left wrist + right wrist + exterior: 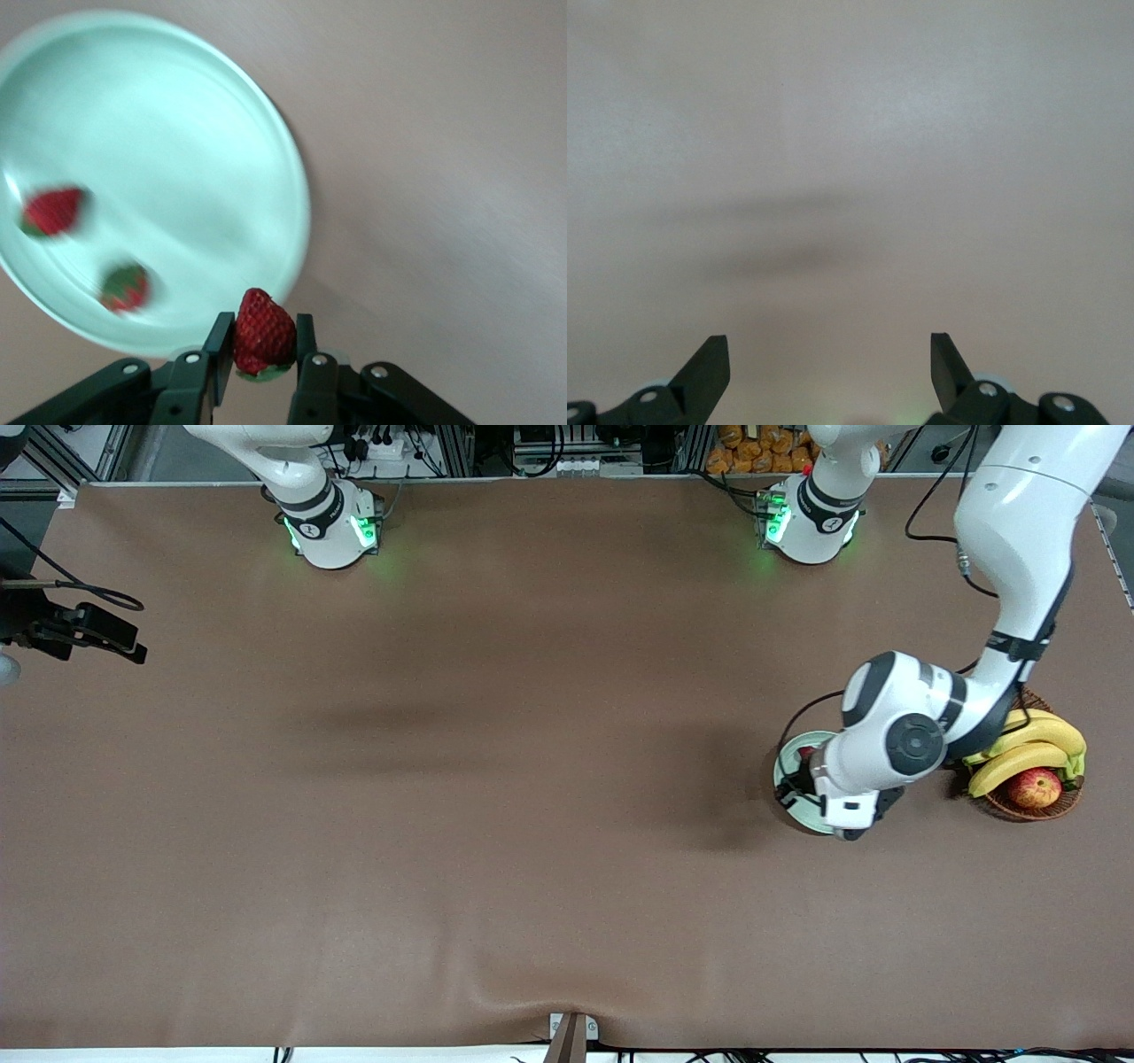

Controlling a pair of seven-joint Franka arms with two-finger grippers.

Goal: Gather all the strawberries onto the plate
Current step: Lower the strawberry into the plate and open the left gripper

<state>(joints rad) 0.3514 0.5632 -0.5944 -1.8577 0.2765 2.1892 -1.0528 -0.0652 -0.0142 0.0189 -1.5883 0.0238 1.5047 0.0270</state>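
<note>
Clamped between the left gripper point(259, 350) fingers: one dark-red strawberry point(262, 332), over the pale mint-green round plate's point(266, 124) rim. Two strawberries point(53, 211) point(124, 287) lie inside. Early release risks dropping it outside. Right gripper point(830, 363) waits, jaws apart, empty.

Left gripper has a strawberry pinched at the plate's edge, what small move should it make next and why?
Probably ease inward over the plate, then open. The left gripper is shut on the third strawberry right at the rim, while two strawberries already lie inside. The right gripper waits open over bare table.
</note>
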